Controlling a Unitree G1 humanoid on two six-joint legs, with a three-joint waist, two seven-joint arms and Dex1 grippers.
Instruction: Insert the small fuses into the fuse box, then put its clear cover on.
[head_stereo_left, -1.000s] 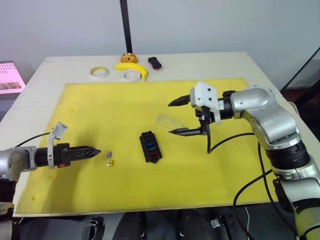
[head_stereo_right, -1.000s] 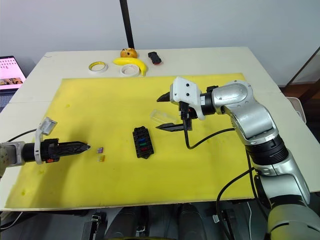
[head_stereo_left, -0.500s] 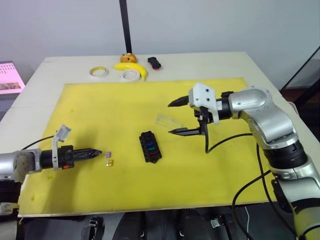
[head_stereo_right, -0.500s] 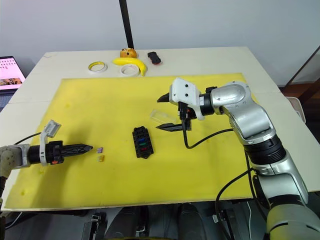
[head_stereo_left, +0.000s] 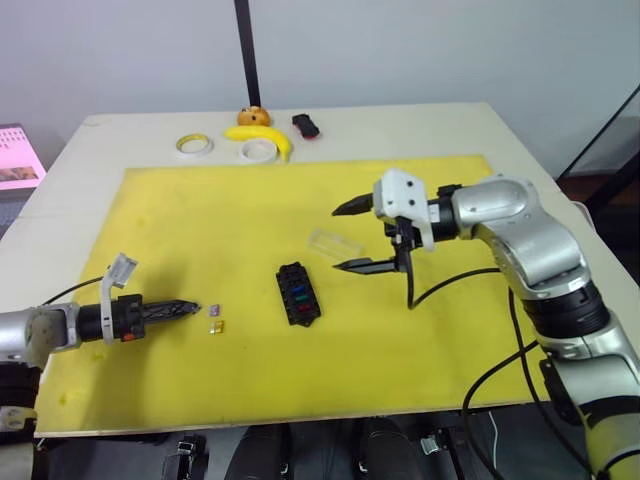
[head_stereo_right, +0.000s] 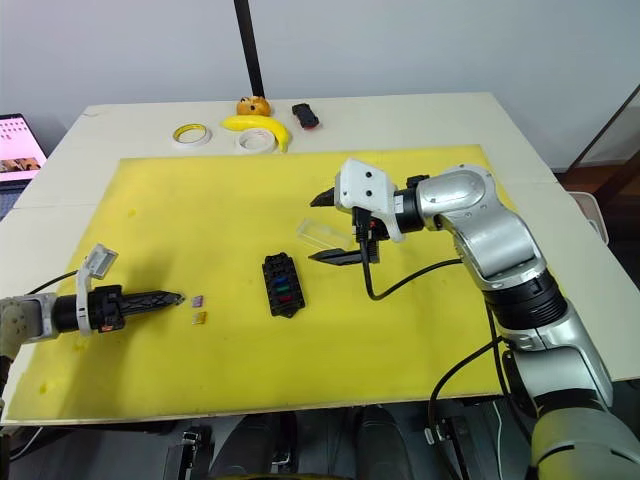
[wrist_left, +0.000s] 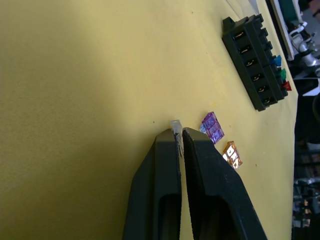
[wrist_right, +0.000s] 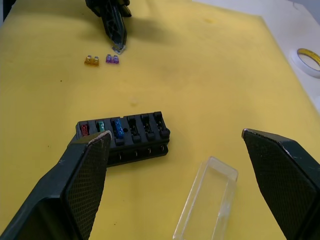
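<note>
Left claw (wrist_left: 180, 137) pinching grey fuse (wrist_left: 175, 125), seemingly | right claw (wrist_right: 180, 170) apart | banana (head_stereo_left: 262, 138) behind

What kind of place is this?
Likely a robotics lab bench: a yellow mat on a table, a fuse box with loose fuses laid out, and a laptop alongside.

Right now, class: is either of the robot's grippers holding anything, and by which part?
The left gripper pinches a tiny pale grey fuse by one end; the other end sticks out past its fingertips. The right gripper is open and holds nothing.
</note>
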